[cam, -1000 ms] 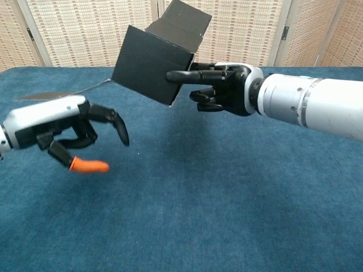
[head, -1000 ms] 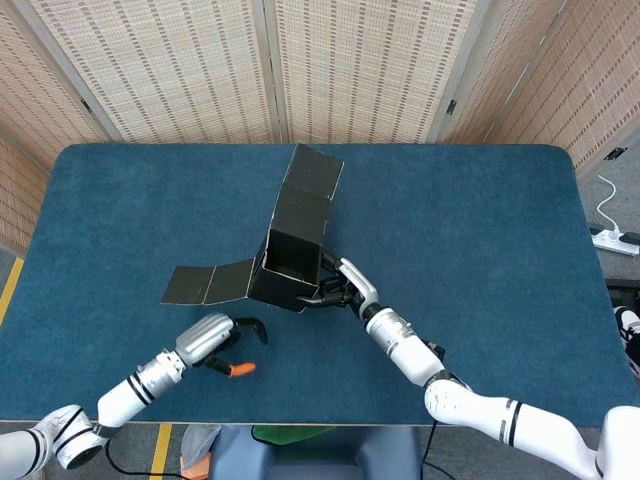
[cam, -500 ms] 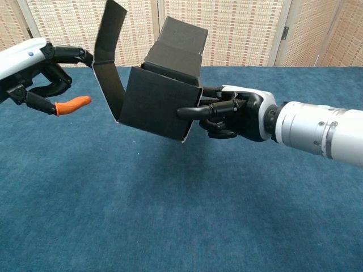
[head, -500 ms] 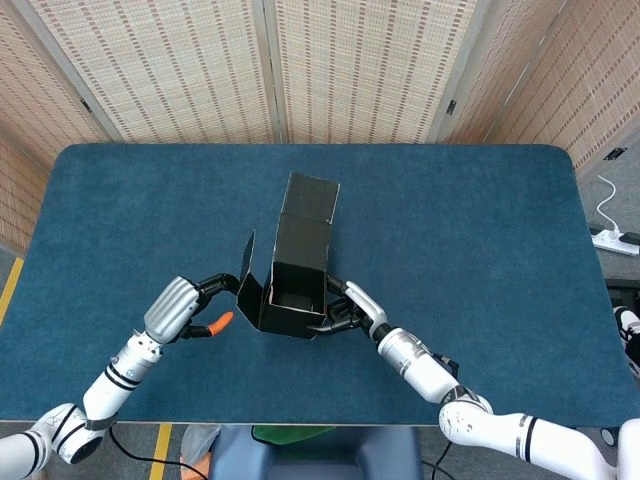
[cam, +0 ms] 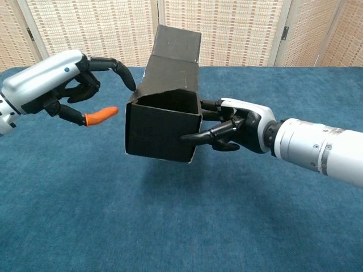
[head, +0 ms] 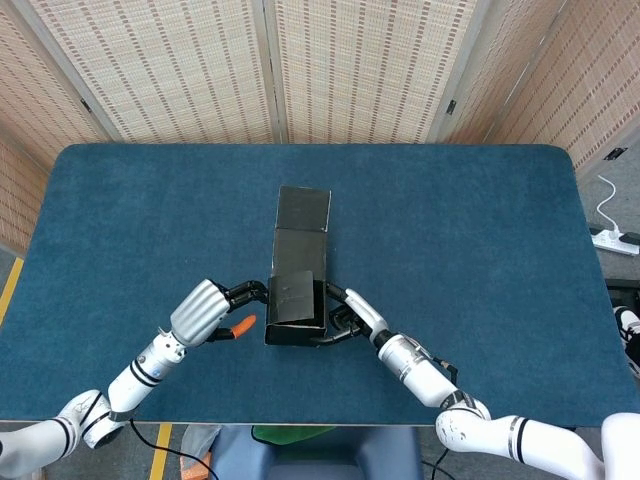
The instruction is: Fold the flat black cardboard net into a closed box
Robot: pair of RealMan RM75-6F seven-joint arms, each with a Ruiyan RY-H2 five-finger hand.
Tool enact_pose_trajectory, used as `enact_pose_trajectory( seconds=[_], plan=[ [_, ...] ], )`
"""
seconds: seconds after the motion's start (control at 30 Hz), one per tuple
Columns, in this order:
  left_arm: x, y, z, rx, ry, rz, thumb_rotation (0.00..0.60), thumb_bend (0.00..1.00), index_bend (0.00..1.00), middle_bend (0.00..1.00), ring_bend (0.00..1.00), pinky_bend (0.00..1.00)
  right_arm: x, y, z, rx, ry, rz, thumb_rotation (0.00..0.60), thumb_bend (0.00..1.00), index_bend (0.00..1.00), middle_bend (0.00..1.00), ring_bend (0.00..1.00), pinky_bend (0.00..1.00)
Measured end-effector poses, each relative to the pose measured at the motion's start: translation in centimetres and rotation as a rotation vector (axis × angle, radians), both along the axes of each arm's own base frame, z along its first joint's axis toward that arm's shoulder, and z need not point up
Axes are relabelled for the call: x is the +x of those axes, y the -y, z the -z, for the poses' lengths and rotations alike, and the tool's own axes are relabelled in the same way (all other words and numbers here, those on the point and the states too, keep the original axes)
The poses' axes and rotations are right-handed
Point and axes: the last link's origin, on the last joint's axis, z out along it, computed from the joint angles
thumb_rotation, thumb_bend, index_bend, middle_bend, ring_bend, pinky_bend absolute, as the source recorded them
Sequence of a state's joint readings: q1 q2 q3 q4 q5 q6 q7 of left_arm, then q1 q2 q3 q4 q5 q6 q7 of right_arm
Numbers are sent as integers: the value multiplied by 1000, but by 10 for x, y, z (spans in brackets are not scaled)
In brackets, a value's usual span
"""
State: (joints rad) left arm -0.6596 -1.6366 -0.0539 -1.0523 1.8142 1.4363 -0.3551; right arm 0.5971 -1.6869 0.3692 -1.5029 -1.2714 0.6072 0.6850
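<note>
One black cardboard box (head: 296, 300) is all that's getting worked on here, and it's hovering over the blue table (head: 480, 230) a bit nearer the front edge than the back, roughly mid-width. It's mostly folded into a tube now, open side facing up, with the long lid flap (cam: 177, 42) sticking up and away toward the back edge. So the long axis is running front to back.

Two hands are on the job. The right hand (cam: 233, 126) is gripping the box's right wall, fingers pinched on the cardboard at the front corner. The left hand (cam: 68, 85) is sitting just off the left wall with its fingers apart and curled, one fingertip touching or nearly touching the top left edge; I can't tell for sure, but it isn't holding anything.

Both hands are about level with the box, one each side. My guess is the lid flap needs folding down next.
</note>
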Motion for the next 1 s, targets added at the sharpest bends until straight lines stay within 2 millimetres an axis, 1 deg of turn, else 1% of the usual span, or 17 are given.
enact_pose_trajectory(
  seconds=[0.2,0.57,0.8,0.9,1.0],
  plan=[
    [-4,-5,18,22,-64,51,600,417,409,417,906,984,-10,4,11,-15,-67,-20,600,349,346,512,841,1000],
    [-15,-11,53,38,-182,117,600,417,409,418,904,981,-25,5,41,-18,-165,-61,600,349,346,511,841,1000],
    [-18,-7,67,35,-250,179,600,417,411,418,903,981,-31,2,51,-48,-200,-110,600,349,346,509,839,1000],
    [-18,-6,69,34,-263,193,600,417,411,418,902,980,-33,2,52,-57,-209,-120,600,349,346,502,838,1000],
    [-20,-4,71,36,-305,231,600,417,411,417,899,978,-39,0,54,-71,-237,-145,600,349,346,491,834,1000]
  ],
)
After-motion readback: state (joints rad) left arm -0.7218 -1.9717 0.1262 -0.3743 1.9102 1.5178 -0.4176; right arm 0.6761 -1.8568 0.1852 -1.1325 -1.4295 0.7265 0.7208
